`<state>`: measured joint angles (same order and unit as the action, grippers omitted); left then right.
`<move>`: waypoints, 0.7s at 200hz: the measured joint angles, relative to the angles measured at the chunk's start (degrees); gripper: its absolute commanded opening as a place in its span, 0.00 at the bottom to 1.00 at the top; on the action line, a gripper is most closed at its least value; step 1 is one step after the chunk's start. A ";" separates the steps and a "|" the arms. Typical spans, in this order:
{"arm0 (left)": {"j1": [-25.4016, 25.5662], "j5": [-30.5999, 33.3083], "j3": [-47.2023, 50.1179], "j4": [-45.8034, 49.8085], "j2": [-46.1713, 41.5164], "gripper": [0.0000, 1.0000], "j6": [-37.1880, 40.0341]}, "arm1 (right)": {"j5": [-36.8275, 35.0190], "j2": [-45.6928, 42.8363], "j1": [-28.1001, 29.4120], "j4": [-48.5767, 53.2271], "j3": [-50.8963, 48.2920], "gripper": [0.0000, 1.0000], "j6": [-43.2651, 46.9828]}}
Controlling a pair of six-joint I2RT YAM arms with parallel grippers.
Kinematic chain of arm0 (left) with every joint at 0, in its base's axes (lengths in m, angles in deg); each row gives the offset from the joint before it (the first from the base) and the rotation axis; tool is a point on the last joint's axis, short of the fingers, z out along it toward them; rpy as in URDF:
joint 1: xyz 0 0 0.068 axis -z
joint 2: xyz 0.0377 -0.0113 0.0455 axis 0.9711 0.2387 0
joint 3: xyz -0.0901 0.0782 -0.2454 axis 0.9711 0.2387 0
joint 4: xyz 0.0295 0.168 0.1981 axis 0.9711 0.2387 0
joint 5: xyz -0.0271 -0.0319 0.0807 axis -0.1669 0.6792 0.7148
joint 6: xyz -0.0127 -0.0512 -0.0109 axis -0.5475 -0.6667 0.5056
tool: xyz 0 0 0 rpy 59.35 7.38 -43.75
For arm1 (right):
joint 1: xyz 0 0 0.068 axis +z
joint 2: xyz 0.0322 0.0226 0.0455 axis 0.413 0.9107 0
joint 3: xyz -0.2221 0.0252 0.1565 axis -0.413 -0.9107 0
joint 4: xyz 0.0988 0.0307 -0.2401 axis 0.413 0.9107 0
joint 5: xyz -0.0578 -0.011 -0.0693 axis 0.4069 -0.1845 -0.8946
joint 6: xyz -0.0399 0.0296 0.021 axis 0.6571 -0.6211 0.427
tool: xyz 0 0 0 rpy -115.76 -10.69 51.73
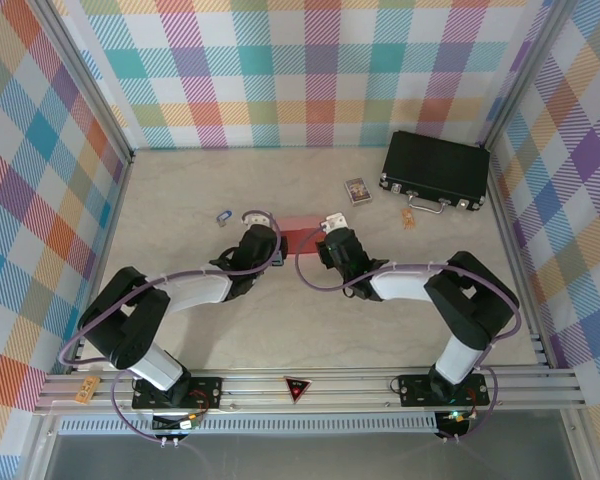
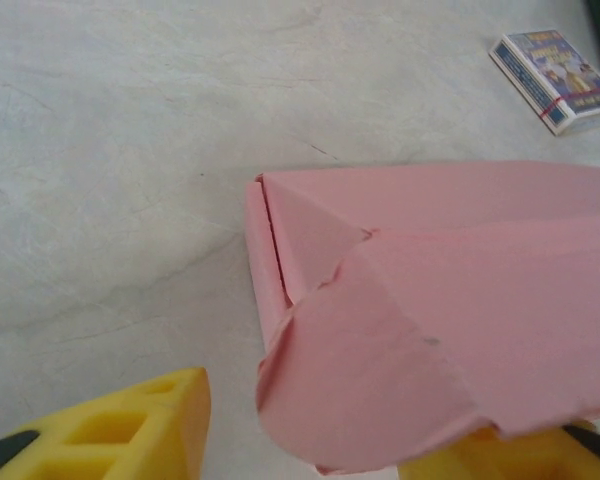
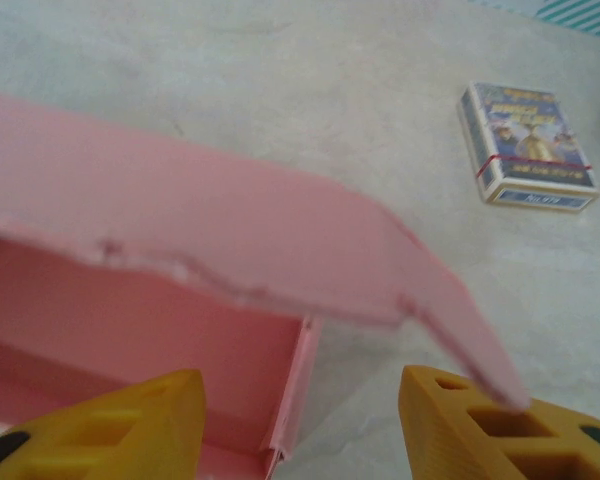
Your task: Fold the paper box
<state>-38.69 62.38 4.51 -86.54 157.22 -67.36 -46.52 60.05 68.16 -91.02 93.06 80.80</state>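
My left gripper: fingers spread, loose flap of the paper box draped over one finger. My right gripper: fingers spread, box corner between them. Box: mid-table. Card pack at 1 o'clock from the box; black case at 2 o'clock.

The pink paper box is laid on a pale marbled table. Beyond the box to its right a card pack is set, and farther right a black case. A small blue item is placed left of the box, a tan item right of it.
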 measured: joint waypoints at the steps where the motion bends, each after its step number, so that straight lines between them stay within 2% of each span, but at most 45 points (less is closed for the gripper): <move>1: 0.00 -0.09 0.09 0.00 -0.09 0.57 0.13 | 0.09 -0.07 0.00 0.07 -0.02 0.56 -0.02; 55: 0.26 -2.71 5.35 0.31 -6.10 0.67 0.85 | 3.52 -7.87 0.20 5.18 -4.37 0.58 -2.25; 108: 0.26 -2.36 8.61 7.56 -16.65 0.67 1.60 | 0.00 -16.90 -0.02 14.01 -7.69 0.60 -4.59; 140: 0.26 0.90 7.61 15.04 -21.79 0.65 1.55 | -1.64 -20.41 -3.82 20.48 -8.33 0.60 -6.45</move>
<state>-38.43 63.27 12.12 -71.51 135.43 -65.81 -48.16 39.64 64.34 -70.54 84.74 74.36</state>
